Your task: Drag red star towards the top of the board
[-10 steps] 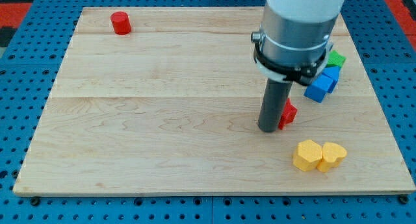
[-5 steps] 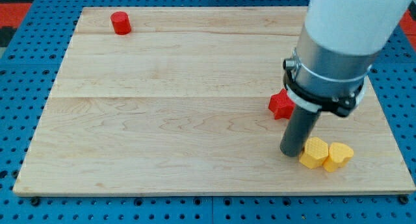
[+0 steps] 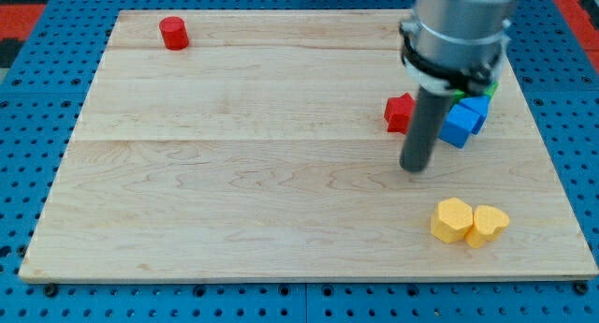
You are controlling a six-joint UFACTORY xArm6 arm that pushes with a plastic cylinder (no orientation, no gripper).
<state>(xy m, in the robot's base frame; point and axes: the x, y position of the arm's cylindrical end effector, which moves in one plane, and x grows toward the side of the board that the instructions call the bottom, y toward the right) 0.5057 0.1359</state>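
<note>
The red star (image 3: 399, 111) lies on the wooden board (image 3: 234, 173) at the view's right, partly hidden behind my rod. My tip (image 3: 415, 168) rests on the board just below the star and slightly to its right. Whether the rod touches the star cannot be told.
A red cylinder (image 3: 173, 32) stands at the view's top left. Blue blocks (image 3: 464, 120) and a green block (image 3: 487, 87) sit right of the star, near the board's right edge. Two yellow blocks (image 3: 453, 220) (image 3: 489, 223) lie at the bottom right.
My tip moved from beside the yellow blocks up the board. The red star shifted up the board, from about mid-right towards the blue blocks.
</note>
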